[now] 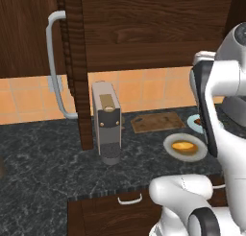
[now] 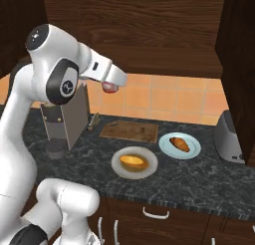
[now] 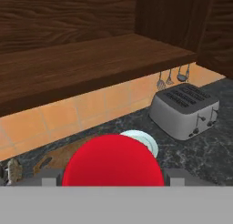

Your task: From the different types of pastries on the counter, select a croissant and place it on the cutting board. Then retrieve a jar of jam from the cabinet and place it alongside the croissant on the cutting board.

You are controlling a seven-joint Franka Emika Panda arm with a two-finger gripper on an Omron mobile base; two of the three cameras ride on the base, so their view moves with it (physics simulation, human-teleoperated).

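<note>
We are seeing gripper (image 2: 109, 86) clamping jar of jam (image 3: 113, 160), apparently by its sides, above counter (image 2: 199, 179). Croissant (image 2: 180, 144) sitting on blue plate (image 2: 191, 151), off cutting board (image 2: 129, 131).

Toaster (image 3: 184, 110), coffee machine (image 1: 106, 122) (both grey), two plates (image 2: 134, 163).

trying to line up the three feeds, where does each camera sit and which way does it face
Left base view: behind the arm to its left, facing the counter and coffee machine; white arm at right.
Right base view: behind to its right, facing the cutting board and croissant; arm at left, gripper on the jar of jam.
Hand view: on the hand, facing the toaster.
Both base views share the cutting board.
</note>
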